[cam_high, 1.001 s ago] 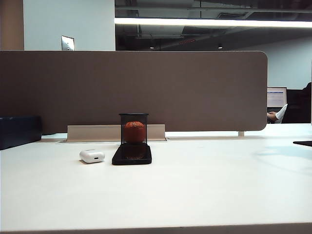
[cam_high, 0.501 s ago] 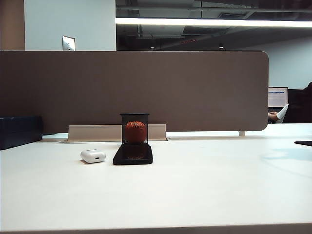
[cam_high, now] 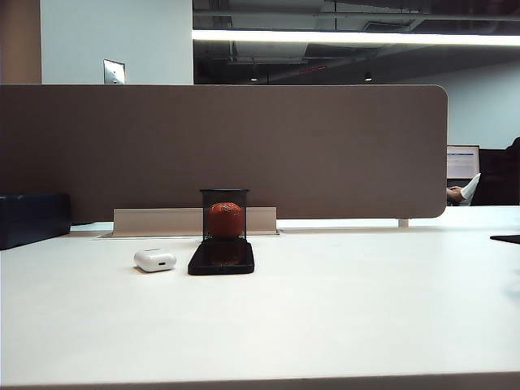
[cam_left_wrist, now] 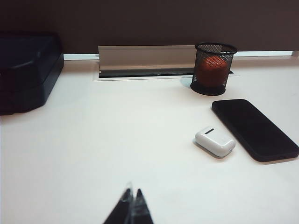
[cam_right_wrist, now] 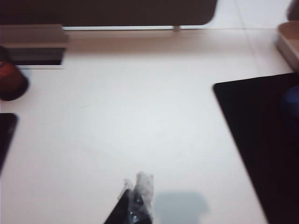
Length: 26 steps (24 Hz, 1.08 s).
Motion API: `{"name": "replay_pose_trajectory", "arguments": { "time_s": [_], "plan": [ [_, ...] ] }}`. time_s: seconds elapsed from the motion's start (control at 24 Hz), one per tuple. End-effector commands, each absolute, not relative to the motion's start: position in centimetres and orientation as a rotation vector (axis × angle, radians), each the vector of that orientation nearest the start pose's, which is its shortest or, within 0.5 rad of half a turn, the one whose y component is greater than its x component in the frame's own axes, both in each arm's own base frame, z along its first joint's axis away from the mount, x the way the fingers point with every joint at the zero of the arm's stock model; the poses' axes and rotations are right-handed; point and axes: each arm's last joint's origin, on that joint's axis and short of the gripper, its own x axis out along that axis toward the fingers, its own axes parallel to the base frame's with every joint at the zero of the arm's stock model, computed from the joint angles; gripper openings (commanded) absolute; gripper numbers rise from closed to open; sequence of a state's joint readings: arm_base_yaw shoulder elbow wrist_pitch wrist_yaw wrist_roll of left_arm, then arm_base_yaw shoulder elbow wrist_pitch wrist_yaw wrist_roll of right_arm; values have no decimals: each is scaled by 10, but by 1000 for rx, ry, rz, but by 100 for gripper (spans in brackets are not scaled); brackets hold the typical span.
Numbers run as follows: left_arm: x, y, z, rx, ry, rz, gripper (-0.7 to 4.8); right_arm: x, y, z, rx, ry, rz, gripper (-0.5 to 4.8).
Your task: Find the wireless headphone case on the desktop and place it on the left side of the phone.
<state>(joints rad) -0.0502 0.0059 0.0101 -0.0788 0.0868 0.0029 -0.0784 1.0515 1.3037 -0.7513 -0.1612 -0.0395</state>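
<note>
The white wireless headphone case (cam_high: 154,260) (cam_left_wrist: 215,141) lies on the white desktop (cam_high: 325,317) just left of the black phone (cam_high: 221,257) (cam_left_wrist: 254,128), a small gap between them. Neither arm shows in the exterior view. My left gripper (cam_left_wrist: 131,192) is shut with nothing in it, hovering over bare desktop well short of the case. My right gripper (cam_right_wrist: 135,183) is also shut and holds nothing, over bare desktop far to the right of the phone (cam_right_wrist: 5,135), whose edge just shows in the right wrist view.
A black mesh cup (cam_high: 223,213) (cam_left_wrist: 214,67) with an orange ball stands right behind the phone. A dark box (cam_high: 32,218) (cam_left_wrist: 25,70) sits at the back left. A black mat (cam_right_wrist: 261,140) lies at the right, and a brown partition (cam_high: 227,146) closes the back.
The shadow on the right of the desktop has faded away in the exterior view. The case and phone have not moved.
</note>
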Motion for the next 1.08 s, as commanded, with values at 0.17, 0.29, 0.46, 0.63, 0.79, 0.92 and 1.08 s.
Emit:
{"name": "replay_pose_trajectory", "arguments": {
  "time_s": [0.17,0.29,0.46,0.63,0.79,0.92,1.08],
  "plan": [
    [97,-7,161,-1,60,-141,-5,154,-7,364,44,290,99,-3],
    [97,-7,161,-1,59,-140,-5,136,-5,337,64,230,103,-2],
    [97,-7,161,-2,60,-141,-5,117,-2,297,67,187,169,-3],
    [97,-7,161,-2,60,-142,-5,107,-1,269,93,177,166,-2],
    [97,-7,161,-2,59,-142,-5,102,-1,245,134,129,165,-3],
    [97,-7,161,-2,59,-142,-5,98,-1,228,141,96,160,-3],
    [97,-7,161,-2,59,-142,-5,94,-1,206,134,52,153,-3]
  ]
}}
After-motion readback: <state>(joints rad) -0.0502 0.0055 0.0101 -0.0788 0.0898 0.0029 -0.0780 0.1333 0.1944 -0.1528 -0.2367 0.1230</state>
